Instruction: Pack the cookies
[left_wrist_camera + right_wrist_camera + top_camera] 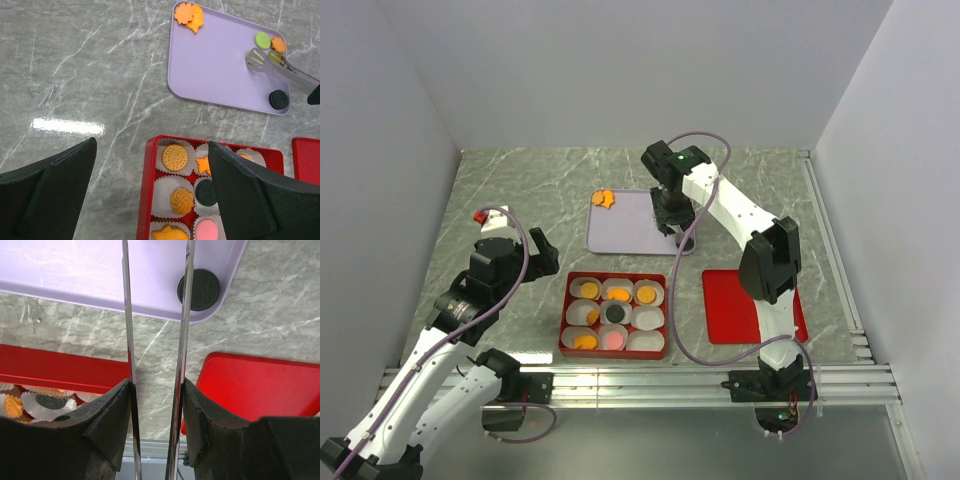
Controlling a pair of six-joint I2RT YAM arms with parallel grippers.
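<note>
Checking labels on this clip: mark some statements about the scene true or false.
The right end effector holds metal tongs. True.
The left end effector grips a cookie. False: it is open and empty.
A black cookie lies in a corner of the lavender tray. True.
All cups in the red box hold cookies. False: two in its right column look empty.
The red lid covers the box. False: it lies on the table beside it.

A robotics lab test cell is shown: a grey marble-patterned tabletop (520, 190) is boxed in by plain white panel walls (620, 70), and 2 white-and-black robot arms, the left arm (420, 372) and the right arm (732, 207), are seen bolted to a ribbed aluminium rail (640, 381) at the near edge.
</note>
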